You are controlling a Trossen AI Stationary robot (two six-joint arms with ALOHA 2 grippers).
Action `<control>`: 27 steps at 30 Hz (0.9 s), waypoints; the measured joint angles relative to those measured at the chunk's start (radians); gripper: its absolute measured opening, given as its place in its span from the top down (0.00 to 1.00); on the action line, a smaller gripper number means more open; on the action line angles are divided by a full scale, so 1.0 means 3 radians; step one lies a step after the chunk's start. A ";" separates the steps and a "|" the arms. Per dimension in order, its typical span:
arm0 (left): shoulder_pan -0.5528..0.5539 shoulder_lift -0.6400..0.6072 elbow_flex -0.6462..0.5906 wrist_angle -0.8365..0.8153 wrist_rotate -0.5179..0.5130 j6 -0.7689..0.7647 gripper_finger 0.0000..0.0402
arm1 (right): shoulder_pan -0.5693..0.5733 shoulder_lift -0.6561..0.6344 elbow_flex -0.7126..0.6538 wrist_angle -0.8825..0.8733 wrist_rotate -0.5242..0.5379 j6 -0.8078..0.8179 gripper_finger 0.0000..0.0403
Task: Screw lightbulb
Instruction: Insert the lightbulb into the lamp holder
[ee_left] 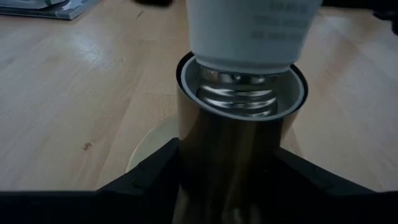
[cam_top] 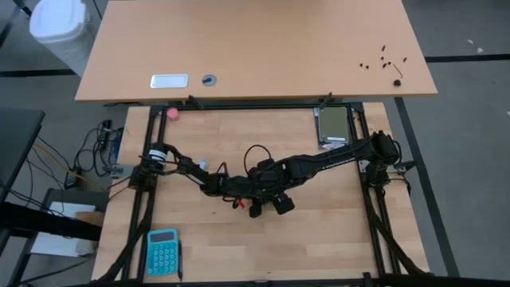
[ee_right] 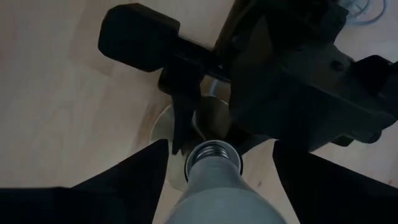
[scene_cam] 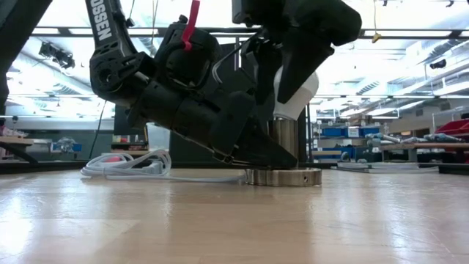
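On the wooden table (cam_top: 335,239), the left gripper (ee_left: 230,180) hugs the socket (ee_left: 239,143). The right gripper (ee_right: 214,180), fingers apart around the lightbulb (ee_right: 214,186), should squeeze gently and turn straight.

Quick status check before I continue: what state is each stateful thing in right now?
lightbulb: upright, screw base partly down in the socket, threads still showing.
socket: upright on its round base, clamped at its sides.
left end effector: shut on the socket, low at the table.
right end effector: above, fingers either side of the lightbulb, apparently not gripping it.
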 joint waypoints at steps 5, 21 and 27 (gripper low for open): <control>0.0000 0.0000 -0.0001 0.0001 0.0000 -0.0013 0.47 | 0.0061 0.0001 0.0258 -0.0227 0.0060 0.0111 0.23; 0.0000 0.0000 0.0003 -0.0014 0.0003 -0.0008 0.47 | 0.0396 -0.0868 0.0077 -0.0434 0.0886 0.1102 0.22; -0.0003 0.0000 0.0004 -0.0044 0.0001 -0.0010 0.47 | 0.0436 -0.1579 -0.1305 0.0703 0.0891 0.1372 0.22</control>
